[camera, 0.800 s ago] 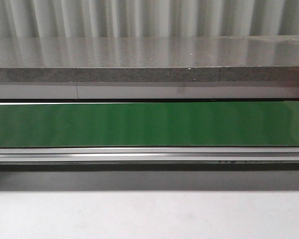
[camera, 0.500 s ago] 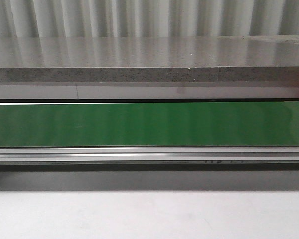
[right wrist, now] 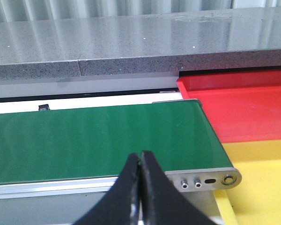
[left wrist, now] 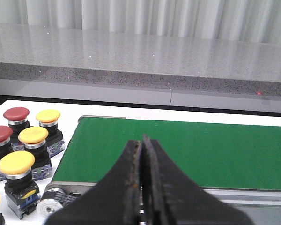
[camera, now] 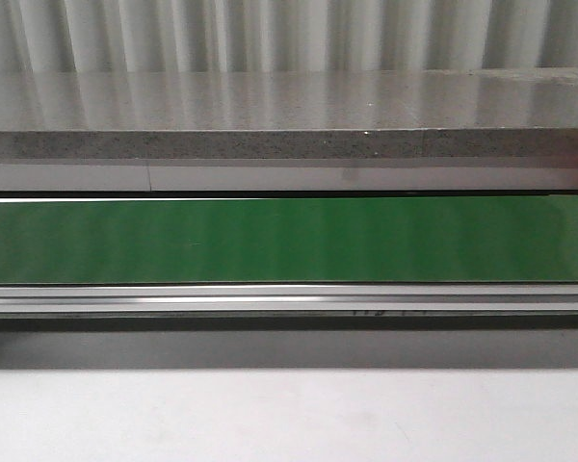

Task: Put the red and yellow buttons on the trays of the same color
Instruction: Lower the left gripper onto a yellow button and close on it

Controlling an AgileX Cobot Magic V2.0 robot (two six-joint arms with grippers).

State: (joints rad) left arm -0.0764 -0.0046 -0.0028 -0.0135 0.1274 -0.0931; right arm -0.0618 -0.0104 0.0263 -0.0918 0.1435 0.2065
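Green conveyor belt (camera: 289,241) spans the front view from edge to edge, bare of objects, with a metal rail (camera: 289,300) along its near side and a speckled grey stone ledge (camera: 289,144) behind it.

Left wrist view: the left gripper (left wrist: 141,178) hangs over the near edge of the belt, its two dark fingers pressed together with nothing between them. Off the belt's end, on a white surface, stands a cluster of push buttons on black bases: two red buttons (left wrist: 16,114) and three yellow buttons (left wrist: 33,135) fully in view, and part of one more yellow cap at the picture's edge. They stand close together, some apparently touching, though this is hard to confirm at that angle.

Right wrist view: the right gripper (right wrist: 139,187) likewise hangs above the belt's near rail, fingers closed on nothing. Just past the belt's other end lie the red tray (right wrist: 243,108) and, nearer the robot, the yellow tray (right wrist: 262,183), side by side and adjoining; neither visible portion carries a button.
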